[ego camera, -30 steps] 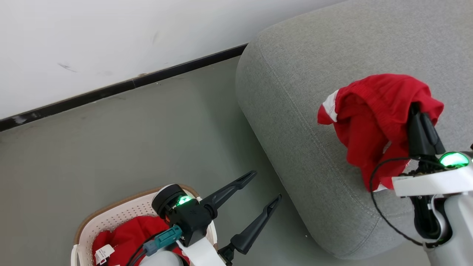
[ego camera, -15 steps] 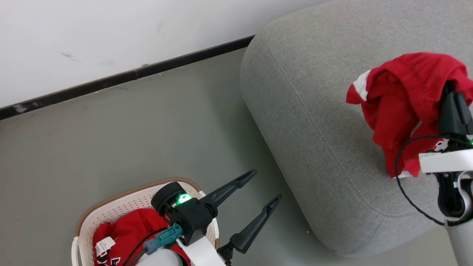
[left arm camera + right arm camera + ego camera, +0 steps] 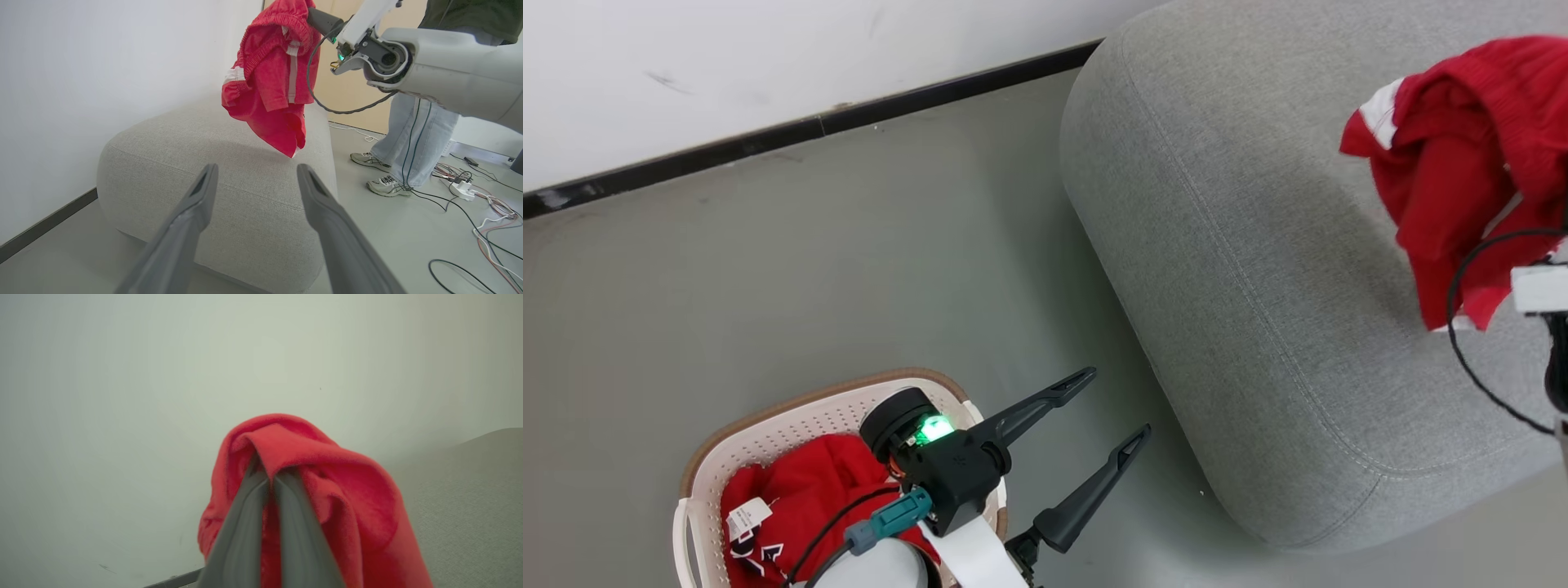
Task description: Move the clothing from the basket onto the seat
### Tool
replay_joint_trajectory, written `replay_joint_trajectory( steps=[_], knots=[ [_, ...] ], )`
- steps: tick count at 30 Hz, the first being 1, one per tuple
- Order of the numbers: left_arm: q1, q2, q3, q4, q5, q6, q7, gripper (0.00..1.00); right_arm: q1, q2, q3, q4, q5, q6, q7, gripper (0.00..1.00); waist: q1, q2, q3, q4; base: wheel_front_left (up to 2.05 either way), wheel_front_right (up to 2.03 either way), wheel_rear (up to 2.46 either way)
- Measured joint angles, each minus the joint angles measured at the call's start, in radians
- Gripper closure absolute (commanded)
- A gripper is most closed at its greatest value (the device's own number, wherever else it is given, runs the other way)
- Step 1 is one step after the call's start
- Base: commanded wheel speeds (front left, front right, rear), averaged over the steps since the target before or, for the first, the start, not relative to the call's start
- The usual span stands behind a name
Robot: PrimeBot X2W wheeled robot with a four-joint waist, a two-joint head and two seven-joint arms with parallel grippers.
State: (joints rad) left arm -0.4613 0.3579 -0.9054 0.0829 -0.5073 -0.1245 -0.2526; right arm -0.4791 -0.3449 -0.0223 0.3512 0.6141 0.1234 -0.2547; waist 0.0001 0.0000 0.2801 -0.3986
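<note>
Since a second before, the red garment (image 3: 1445,163) had been carried farther across the seat (image 3: 1241,245), toward the right edge of the head view. It hung over the seat, pinched in the right gripper (image 3: 269,477), whose fingers were pressed together with their tips buried in the fabric. The left gripper (image 3: 1115,402) stood spread wide and empty just beside the basket (image 3: 792,406), where more clothing (image 3: 809,490) lay, partly hidden behind the wrist and cut off below
</note>
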Motion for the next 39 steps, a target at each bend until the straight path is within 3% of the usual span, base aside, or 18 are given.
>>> replay_joint_trajectory(
  steps=[32,39],
  knots=[
    [-0.123,0.046,-0.068,-0.063,0.028,0.0,0.015,0.0,-0.228,-0.049,-0.04,0.106,0.049,0.0,0.0,1.0,0.0,0.0,0.169,0.036,0.0,0.0,0.0],
    [-0.145,0.057,-0.069,-0.068,0.028,0.0,0.024,0.0,-0.236,-0.048,-0.052,0.203,0.049,0.0,0.0,1.0,0.0,0.0,0.208,0.045,0.0,0.0,0.0]
  ],
)
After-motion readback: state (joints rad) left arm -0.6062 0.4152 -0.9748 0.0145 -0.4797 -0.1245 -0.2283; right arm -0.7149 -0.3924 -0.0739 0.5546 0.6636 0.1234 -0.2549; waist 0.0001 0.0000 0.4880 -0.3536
